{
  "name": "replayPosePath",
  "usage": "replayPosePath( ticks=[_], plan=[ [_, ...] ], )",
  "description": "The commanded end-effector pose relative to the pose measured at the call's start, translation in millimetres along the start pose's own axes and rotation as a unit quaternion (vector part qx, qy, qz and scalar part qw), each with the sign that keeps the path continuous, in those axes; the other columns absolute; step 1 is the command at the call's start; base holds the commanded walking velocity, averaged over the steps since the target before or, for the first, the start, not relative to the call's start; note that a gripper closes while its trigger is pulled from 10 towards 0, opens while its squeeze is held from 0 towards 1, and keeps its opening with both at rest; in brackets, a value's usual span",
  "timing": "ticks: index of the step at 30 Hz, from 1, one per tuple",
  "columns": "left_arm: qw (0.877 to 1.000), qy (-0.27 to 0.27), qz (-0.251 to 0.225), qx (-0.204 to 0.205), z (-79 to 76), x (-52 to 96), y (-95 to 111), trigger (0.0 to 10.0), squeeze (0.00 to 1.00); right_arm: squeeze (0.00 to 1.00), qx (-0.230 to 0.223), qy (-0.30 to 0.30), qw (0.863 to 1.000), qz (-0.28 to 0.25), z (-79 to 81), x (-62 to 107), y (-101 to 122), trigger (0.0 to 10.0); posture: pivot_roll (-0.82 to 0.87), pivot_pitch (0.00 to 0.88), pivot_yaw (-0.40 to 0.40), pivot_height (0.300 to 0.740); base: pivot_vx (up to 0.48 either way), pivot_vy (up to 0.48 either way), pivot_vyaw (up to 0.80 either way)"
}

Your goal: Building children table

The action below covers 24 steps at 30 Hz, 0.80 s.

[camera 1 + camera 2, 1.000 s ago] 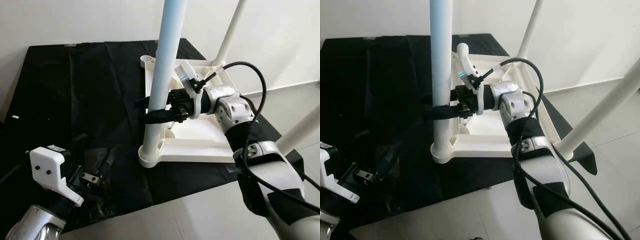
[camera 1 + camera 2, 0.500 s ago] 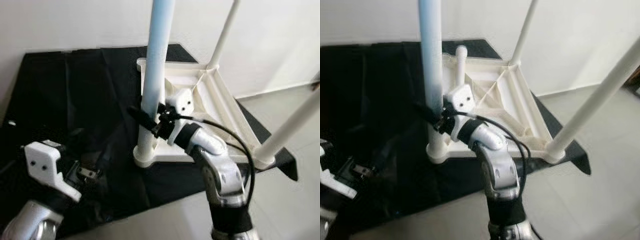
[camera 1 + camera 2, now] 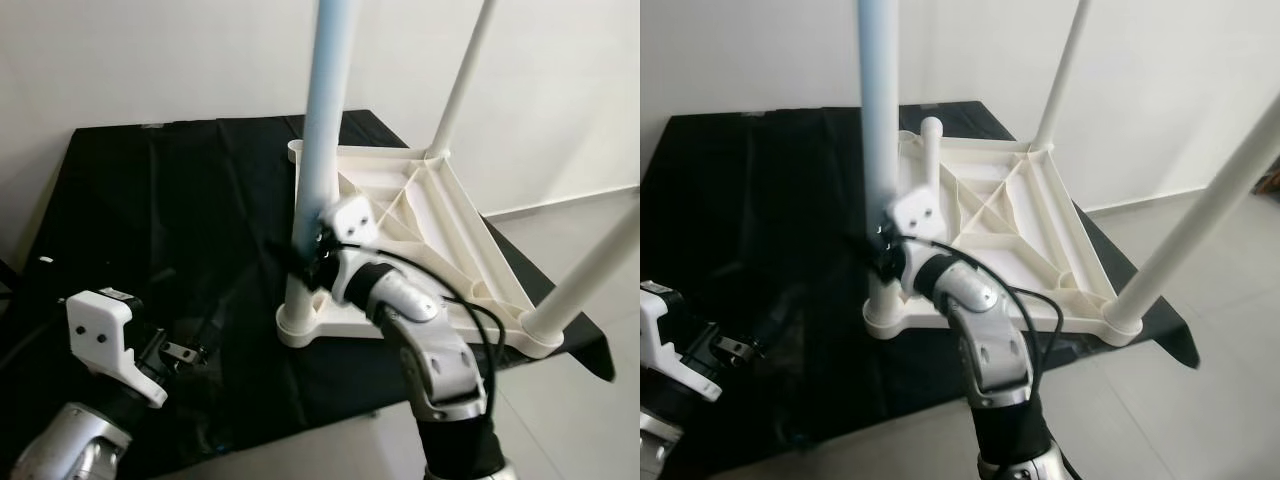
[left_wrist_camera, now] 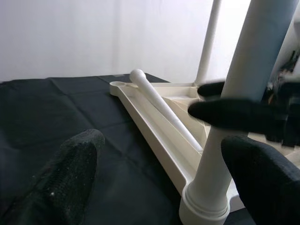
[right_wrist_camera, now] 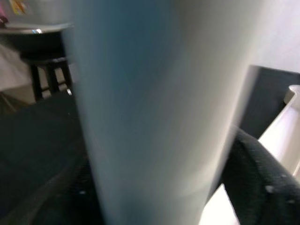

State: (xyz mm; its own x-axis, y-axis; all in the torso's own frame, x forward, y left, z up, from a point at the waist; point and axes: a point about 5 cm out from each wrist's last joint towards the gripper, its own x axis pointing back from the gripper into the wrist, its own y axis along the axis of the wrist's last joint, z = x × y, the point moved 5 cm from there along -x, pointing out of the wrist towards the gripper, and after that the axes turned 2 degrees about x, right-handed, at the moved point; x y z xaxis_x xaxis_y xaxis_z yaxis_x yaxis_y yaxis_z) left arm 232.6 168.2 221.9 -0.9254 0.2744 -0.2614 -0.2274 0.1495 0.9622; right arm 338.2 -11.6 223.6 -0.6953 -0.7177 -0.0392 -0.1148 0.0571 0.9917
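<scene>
Around leg [image 3: 318, 150], right gripper [image 3: 300, 252].

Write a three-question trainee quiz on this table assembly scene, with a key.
1. True or false: the right gripper is clamped on the near table leg.
2. How many legs stand upright in the upturned tabletop? A) one B) three C) four
3. Fill in: a loose leg lies ____ the tabletop.

Key: 1 false; 2 B; 3 inside. The left gripper waits open over the black cloth.
</scene>
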Motion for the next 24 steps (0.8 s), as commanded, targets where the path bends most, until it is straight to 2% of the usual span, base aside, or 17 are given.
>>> replayPosePath(
  ticks=[1,2,3,5,6,8,9,10,11,12,13,14,16,17,24],
  plan=[
    [1.0,-0.003,0.005,0.004,-1.0,-0.9,-4,10.0,0.0,1.0,-0.012,0.022,0.999,-0.029,-2.0,-1.3,15,10.0,-0.11,0.09,-0.092,0.74,0.0,0.0,0.0],
    [1.0,-0.003,0.006,0.004,-1.3,-1.0,-5,10.0,0.0,1.0,-0.016,0.054,0.997,-0.046,-4.0,-3.0,23,10.0,-0.11,0.089,-0.093,0.74,0.0,0.0,0.0],
    [1.0,-0.003,0.006,0.004,-1.3,-1.0,-5,10.0,0.0,1.0,-0.016,0.054,0.997,-0.046,-4.0,-3.0,23,10.0,-0.11,0.089,-0.093,0.74,0.0,0.0,0.0],
    [1.0,-0.003,0.005,0.005,-2.6,-1.0,-5,10.0,0.0,1.0,-0.024,0.167,0.984,-0.05,-2.3,0.6,25,10.0,-0.1,0.087,-0.102,0.74,0.0,0.0,0.0],
    [1.0,-0.003,0.005,0.005,-2.6,-1.0,-5,10.0,0.0,1.0,-0.024,0.167,0.984,-0.05,-2.3,0.6,25,10.0,-0.1,0.087,-0.102,0.74,0.0,0.0,0.0],
    [1.0,-0.003,0.005,0.005,-3.6,-0.7,-5,10.0,0.0,1.0,-0.024,0.231,0.972,-0.047,-8.3,4.9,24,10.0,-0.1,0.085,-0.103,0.74,0.0,0.0,0.0],
    [1.0,-0.003,0.005,0.005,-3.6,-0.7,-5,10.0,0.0,1.0,-0.024,0.231,0.972,-0.047,-8.3,4.9,24,10.0,-0.1,0.085,-0.103,0.74,0.0,0.0,0.0],
    [1.0,-0.003,0.005,0.005,-4.0,-0.2,-5,10.0,0.0,1.0,-0.013,0.258,0.965,-0.046,-12.6,5.5,23,10.0,-0.09,0.088,-0.103,0.74,0.0,0.0,0.0],
    [1.0,-0.003,0.005,0.006,-4.5,0.6,-4,10.0,0.0,0.71,-0.001,0.296,0.955,-0.03,-14.0,7.0,19,10.0,-0.09,0.094,-0.09,0.74,0.0,0.0,0.0],
    [1.0,-0.002,0.005,0.006,-4.6,1.1,-4,10.0,0.0,0.51,0.014,0.329,0.944,-0.014,-14.4,9.3,15,10.0,-0.09,0.094,-0.09,0.74,0.0,0.0,0.0],
    [1.0,-0.002,0.005,0.006,-4.6,1.1,-4,10.0,0.0,0.51,0.014,0.329,0.944,-0.014,-14.4,9.3,15,10.0,-0.09,0.094,-0.09,0.74,0.0,0.0,0.0],
    [1.0,-0.003,0.006,0.006,-4.8,1.8,-4,10.0,0.0,0.0,0.009,0.347,0.938,0.001,-16.6,8.5,13,10.0,-0.07,0.1,-0.086,0.74,0.0,0.0,0.0],
    [1.0,-0.003,0.007,0.007,-5.4,2.9,-3,10.0,0.0,0.0,0.003,0.354,0.935,0.012,-21.0,4.7,11,10.0,-0.05,0.102,-0.088,0.74,0.0,0.0,0.0],
    [1.0,-0.003,0.008,0.007,-5.6,3.5,-3,10.0,0.0,0.0,-0.005,0.35,0.937,0.016,-24.2,1.8,10,0.0,-0.04,0.106,-0.088,0.74,0.0,0.0,0.0],
    [1.0,-0.002,0.009,0.007,-6.2,4.5,-3,10.0,0.0,0.0,-0.011,0.358,0.934,0.02,-28.1,1.0,7,0.0,-0.04,0.109,-0.092,0.74,0.0,0.0,0.0]
  ],
)
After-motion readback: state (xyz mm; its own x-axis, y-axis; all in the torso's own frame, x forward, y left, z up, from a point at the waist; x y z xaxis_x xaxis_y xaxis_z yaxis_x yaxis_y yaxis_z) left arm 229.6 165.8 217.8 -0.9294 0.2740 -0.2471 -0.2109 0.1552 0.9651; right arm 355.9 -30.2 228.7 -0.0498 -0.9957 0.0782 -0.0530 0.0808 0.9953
